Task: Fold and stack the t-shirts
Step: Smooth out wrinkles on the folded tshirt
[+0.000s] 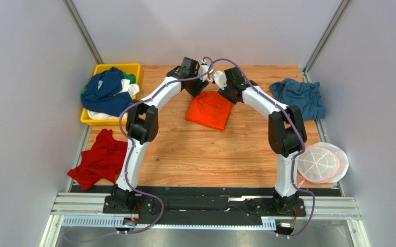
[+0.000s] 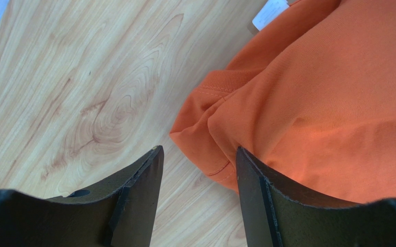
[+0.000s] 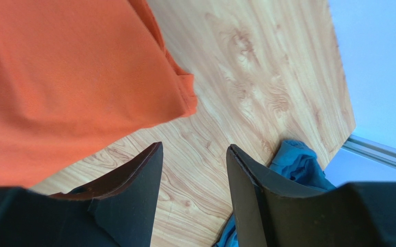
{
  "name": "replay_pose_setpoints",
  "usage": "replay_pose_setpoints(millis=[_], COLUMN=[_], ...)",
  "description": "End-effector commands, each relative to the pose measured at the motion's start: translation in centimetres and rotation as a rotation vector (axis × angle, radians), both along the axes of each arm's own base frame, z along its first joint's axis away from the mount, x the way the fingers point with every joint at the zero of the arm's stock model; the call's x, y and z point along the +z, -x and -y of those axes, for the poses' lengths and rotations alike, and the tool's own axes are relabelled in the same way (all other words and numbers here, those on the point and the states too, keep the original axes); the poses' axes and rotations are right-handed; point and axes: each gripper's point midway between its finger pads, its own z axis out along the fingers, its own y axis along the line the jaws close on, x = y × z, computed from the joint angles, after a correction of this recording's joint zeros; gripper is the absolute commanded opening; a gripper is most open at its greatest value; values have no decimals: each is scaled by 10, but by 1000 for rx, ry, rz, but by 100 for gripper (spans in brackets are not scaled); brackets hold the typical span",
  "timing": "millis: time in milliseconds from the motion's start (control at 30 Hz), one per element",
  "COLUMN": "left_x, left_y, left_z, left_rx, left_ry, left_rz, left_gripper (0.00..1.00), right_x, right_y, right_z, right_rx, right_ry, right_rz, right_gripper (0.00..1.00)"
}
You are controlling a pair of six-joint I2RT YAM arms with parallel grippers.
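At the near left edge of the wooden table (image 1: 200,154), a crumpled red t-shirt (image 1: 99,157) hangs over the side; a round white-and-pink disc (image 1: 322,162) sits near right. Past centre lies 1 folded orange t-shirt (image 1: 209,110). The left gripper (image 2: 197,152) and right gripper (image 3: 193,146) hover at its far edge, jaws parted, holding nothing. Far right, a steel-blue t-shirt (image 1: 300,98) lies bunched; far left, a yellow tray (image 1: 130,68) holds a navy t-shirt (image 1: 107,92).

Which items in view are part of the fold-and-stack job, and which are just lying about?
Job:
- orange t-shirt
- steel-blue t-shirt
- red t-shirt
- navy t-shirt, heaped in the tray

Lying about:
- yellow tray
- white-and-pink disc
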Motion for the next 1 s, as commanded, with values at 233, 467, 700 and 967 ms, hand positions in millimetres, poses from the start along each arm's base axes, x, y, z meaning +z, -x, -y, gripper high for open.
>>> replay_pose_setpoints(millis=[233,467,700,967], left_x=[54,77,73,51], left_y=[-2,3,6,3], left_z=[-2,-9,-6,6], left_rx=[29,34,23,7], left_ry=[57,53,70,99], left_rz=[73,112,92,39], left_gripper=[63,63,63,63], right_x=[43,25,-3,-23], right_y=[10,0,-11,-18], right_z=[-20,-35,-41,-41], right_rx=[-6,-1,3,5], right_ry=[-191,-256,-250,-228], right_rz=[58,40,5,-12], right_gripper=[54,54,55,54])
